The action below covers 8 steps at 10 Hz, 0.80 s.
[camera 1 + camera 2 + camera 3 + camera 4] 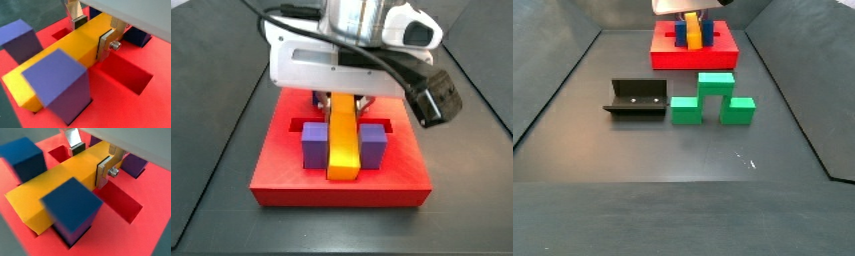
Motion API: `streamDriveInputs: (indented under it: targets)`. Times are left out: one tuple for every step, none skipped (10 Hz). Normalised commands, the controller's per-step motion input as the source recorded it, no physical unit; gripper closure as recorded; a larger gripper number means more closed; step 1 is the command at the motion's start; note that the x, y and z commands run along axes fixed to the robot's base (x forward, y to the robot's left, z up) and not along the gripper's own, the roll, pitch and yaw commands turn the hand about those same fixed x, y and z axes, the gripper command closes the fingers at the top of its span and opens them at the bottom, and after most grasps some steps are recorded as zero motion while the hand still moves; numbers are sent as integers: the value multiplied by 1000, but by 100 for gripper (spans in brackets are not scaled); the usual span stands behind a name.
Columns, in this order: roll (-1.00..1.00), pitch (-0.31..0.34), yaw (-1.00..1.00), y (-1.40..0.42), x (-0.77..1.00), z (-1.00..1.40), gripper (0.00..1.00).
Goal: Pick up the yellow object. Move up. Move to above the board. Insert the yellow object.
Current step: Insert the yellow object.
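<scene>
My gripper (91,32) is shut on the yellow object (57,62), with a silver finger (105,44) flat against each long side near its middle. The same grip on the bar (59,184) shows in both wrist views. The bar runs low across the board (133,107), between the posts (59,85). From a side view the yellow object (344,142) lies between two purple posts (313,142) on the board (291,186), under the gripper (342,100). Whether the bar touches the board I cannot tell.
An open rectangular recess (133,75) in the red slab lies beside the bar. On the dark floor in front of the board (694,58) stand a green stepped block (714,100) and the fixture (636,98). Sloping dark walls ring the floor.
</scene>
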Motion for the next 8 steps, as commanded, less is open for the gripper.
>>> streamDriveInputs:
  targets:
    - [0, 0, 0, -9, 0, -174, 100]
    - [-9, 0, 0, 86, 0, -186, 100]
    - [-43, 0, 0, 234, 0, -174, 100]
    - [-36, 0, 0, 220, 0, -211, 100]
    - [0, 0, 0, 0, -37, -94, 100]
    - [0, -21, 0, 0, -66, 0, 100]
    - [36, -60, 9, -283, -469, -274, 100]
    - [177, -154, 91, -583, -743, -351, 100]
